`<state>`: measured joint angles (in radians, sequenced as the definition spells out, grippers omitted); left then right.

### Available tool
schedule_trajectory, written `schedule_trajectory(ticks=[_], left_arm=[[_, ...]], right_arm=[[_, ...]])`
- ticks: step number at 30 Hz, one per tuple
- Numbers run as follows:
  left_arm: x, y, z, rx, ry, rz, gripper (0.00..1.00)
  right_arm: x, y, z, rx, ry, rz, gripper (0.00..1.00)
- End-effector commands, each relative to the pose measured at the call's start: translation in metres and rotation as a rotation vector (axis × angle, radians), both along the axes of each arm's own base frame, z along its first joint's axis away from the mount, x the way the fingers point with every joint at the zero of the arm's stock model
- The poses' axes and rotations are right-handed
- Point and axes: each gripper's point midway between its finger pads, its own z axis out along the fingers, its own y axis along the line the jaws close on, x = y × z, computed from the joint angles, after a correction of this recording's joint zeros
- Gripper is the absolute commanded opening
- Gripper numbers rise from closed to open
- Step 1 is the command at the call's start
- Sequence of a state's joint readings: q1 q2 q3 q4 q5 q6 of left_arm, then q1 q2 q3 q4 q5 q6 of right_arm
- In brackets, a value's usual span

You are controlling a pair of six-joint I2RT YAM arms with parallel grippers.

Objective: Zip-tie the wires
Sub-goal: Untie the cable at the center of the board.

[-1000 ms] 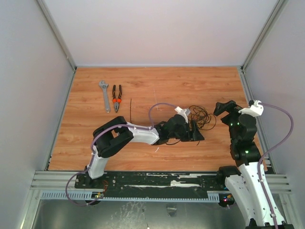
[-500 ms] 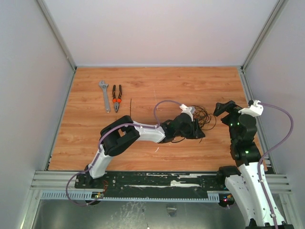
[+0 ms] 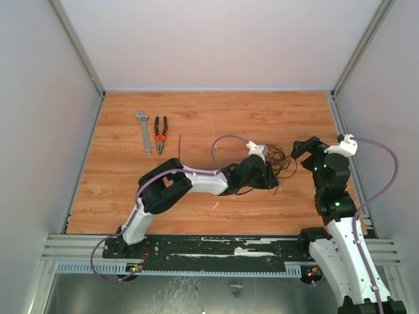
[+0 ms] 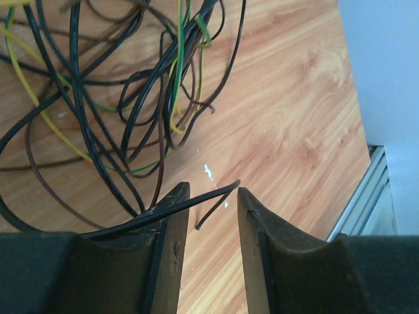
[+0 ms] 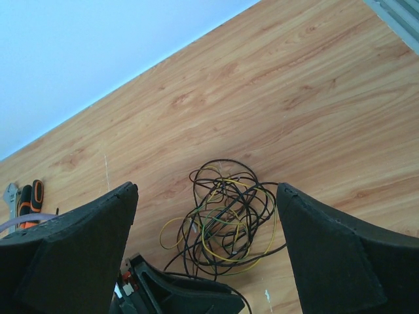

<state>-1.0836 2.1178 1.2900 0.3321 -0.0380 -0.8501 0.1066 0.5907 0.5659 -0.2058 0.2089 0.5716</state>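
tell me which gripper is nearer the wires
Left. The left gripper sits at the near edge of the wires, with one black strand crossing between its fingers. The right gripper hangs apart from them, off to their right, open.

Wires, look: a loose tangle of wires (image 3: pixel 278 159) in very thin strands, mostly black, with some brown, yellow and green.
Wires, state: unbundled, with overlapping loops and curls and a few free ends poking out.
Wires, pose: lying flat in a roughly round heap.
Wires, place: well to the right of the pliers (image 3: pixel 160 134) and slightly nearer the front edge.
Zip tie, look: the zip tie (image 3: pixel 180 145) is a thin, straight black strip.
Zip tie, state: lying loose and unlooped.
Zip tie, pose: flat, running front to back.
Zip tie, place: just right of the pliers, alongside them, not touching.
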Motion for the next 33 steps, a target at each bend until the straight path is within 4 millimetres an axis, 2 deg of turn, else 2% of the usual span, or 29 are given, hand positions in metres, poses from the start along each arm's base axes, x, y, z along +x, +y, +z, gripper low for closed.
schedule_trajectory(ticks=[1, 6, 12, 16, 23, 26, 30, 33], left_arm=[[0.011, -0.016, 0.013, -0.016, -0.063, 0.006, 0.42], [0.010, -0.023, 0.021, -0.057, -0.072, -0.014, 0.45], [0.009, -0.027, 0.014, -0.059, -0.060, -0.015, 0.47], [0.011, -0.032, 0.014, -0.064, -0.060, -0.016, 0.52], [0.014, -0.031, 0.015, -0.062, -0.076, -0.006, 0.41], [0.016, -0.030, 0.010, -0.043, -0.075, 0.009, 0.40], [0.021, -0.026, -0.002, 0.005, -0.065, 0.034, 0.54], [0.024, -0.026, -0.009, 0.032, -0.065, 0.051, 0.57]], right_arm=[[0.002, 0.006, 0.010, 0.006, -0.040, 0.028, 0.88], [0.002, 0.004, 0.011, -0.010, -0.041, 0.026, 0.88], [0.002, 0.004, 0.010, -0.010, -0.044, 0.027, 0.88], [0.003, 0.005, 0.007, -0.007, -0.039, 0.032, 0.88], [0.004, 0.008, -0.001, -0.004, -0.024, 0.041, 0.88], [0.005, 0.010, -0.002, 0.004, -0.020, 0.050, 0.88], [0.006, 0.011, -0.002, 0.007, -0.020, 0.054, 0.88], [0.006, 0.011, -0.005, 0.009, -0.016, 0.054, 0.88]])
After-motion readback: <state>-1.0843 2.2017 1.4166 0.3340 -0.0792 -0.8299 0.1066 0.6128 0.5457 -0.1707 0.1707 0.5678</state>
